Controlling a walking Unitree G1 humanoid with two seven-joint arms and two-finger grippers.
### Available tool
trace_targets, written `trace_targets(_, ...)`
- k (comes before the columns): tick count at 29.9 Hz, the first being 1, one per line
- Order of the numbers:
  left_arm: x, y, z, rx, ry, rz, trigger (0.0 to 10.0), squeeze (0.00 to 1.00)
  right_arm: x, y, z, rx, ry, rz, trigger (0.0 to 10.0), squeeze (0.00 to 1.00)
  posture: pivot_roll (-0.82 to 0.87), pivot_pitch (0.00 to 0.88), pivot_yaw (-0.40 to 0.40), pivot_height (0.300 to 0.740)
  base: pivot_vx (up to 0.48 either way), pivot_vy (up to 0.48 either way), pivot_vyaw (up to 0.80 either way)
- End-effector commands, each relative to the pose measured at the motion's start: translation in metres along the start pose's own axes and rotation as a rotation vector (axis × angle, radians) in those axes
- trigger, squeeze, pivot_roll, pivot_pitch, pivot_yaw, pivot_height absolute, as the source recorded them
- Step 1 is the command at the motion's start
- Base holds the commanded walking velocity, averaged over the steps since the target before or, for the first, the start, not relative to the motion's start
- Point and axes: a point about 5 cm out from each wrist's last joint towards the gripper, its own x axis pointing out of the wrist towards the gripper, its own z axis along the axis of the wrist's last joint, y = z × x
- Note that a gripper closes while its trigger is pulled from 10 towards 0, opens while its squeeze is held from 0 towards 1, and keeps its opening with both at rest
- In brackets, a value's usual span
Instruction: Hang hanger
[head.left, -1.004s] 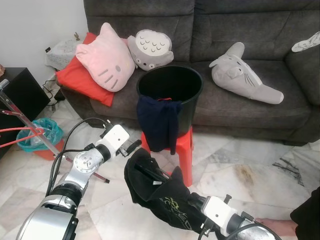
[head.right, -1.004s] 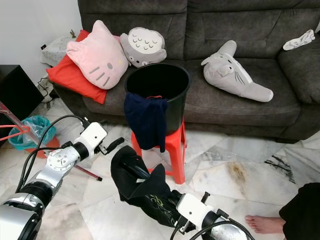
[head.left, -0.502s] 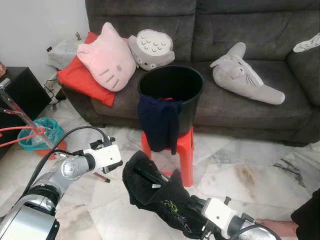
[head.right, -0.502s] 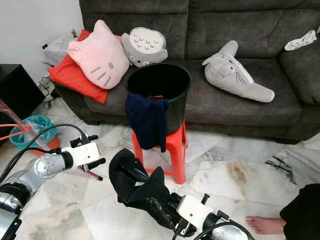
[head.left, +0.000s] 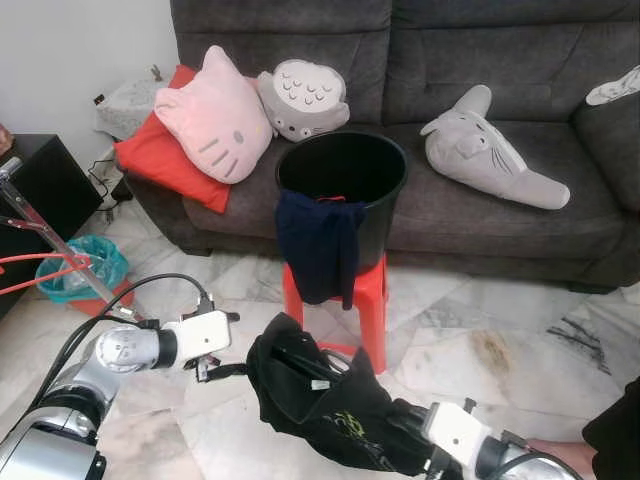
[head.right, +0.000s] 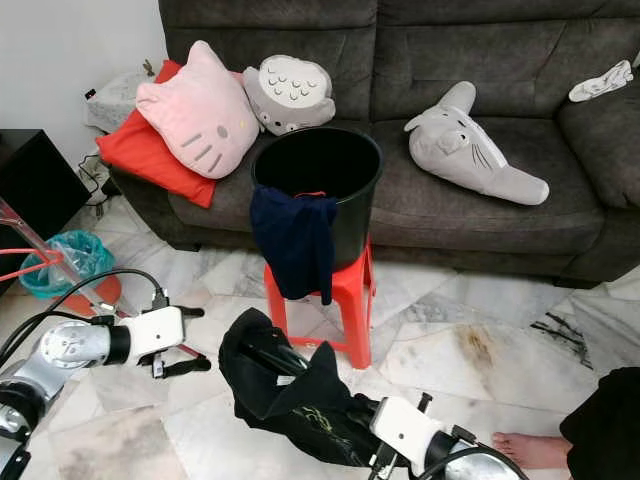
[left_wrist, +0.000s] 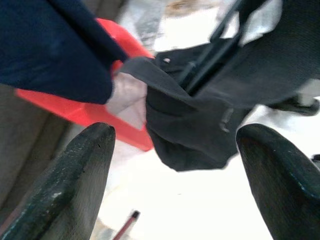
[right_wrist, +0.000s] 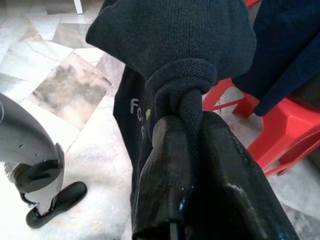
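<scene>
A black bucket (head.left: 342, 175) stands on a red stool (head.left: 362, 300) in front of the grey sofa (head.left: 480, 60). A navy garment (head.left: 320, 245) hangs over the bucket's front rim, with a bit of red showing just inside. A teal bin (head.left: 80, 265) with a liner sits on the marble floor (head.left: 480, 340) at the far left, beside a red-and-white rack (head.left: 45, 255).

The black garment (head.left: 320, 400) is on a black hanger (head.left: 300, 362) and is held low over the floor, just in front of the stool. The right wrist view shows the right gripper (right_wrist: 195, 170) with its fingers clamped on a bunched fold of this garment. The left wrist view shows the hanger's bars inside the cloth and the left gripper (left_wrist: 175, 165) with fingers wide apart, aimed at it.

In the head views the left arm reaches forward low, gripper just beside the garment's edge, apart from it. The right arm enters from the lower right.
</scene>
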Motion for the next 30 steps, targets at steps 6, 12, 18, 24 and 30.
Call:
trace_targets(6, -0.014, -0.020, -0.012, -0.004, 0.031, -0.206, 10.0, 0.00, -0.004, -0.002, 0.008, 0.007, -0.065, 0.026, 10.0, 0.00, -0.06, 0.048, 0.113, 0.740, 0.000, 0.000, 0.00)
trace_targets(12, -0.008, -0.017, -0.007, -0.082, -0.041, -0.152, 10.0, 0.00, -0.001, -0.014, 0.017, 0.066, -0.125, -0.049, 10.0, 0.00, -0.06, 0.039, 0.112, 0.740, 0.000, 0.000, 0.00)
trace_targets(18, -0.001, -0.023, -0.004, -0.118, -0.085, -0.131, 10.0, 0.00, -0.001, -0.017, 0.019, 0.080, -0.144, -0.063, 10.0, 0.00, -0.06, 0.028, 0.110, 0.740, 0.000, 0.000, 0.14)
trace_targets(24, 0.000, -0.021, -0.002, -0.136, -0.104, -0.099, 10.0, 0.00, 0.000, -0.015, 0.019, 0.085, -0.145, -0.055, 10.0, 0.00, -0.06, 0.021, 0.111, 0.740, 0.000, 0.000, 0.52)
trace_targets(30, 0.000, -0.013, 0.001, -0.137, -0.119, -0.014, 10.0, 0.00, 0.005, -0.013, 0.022, 0.092, -0.154, -0.046, 10.0, 0.00, -0.06, 0.018, 0.115, 0.740, 0.000, 0.000, 0.52)
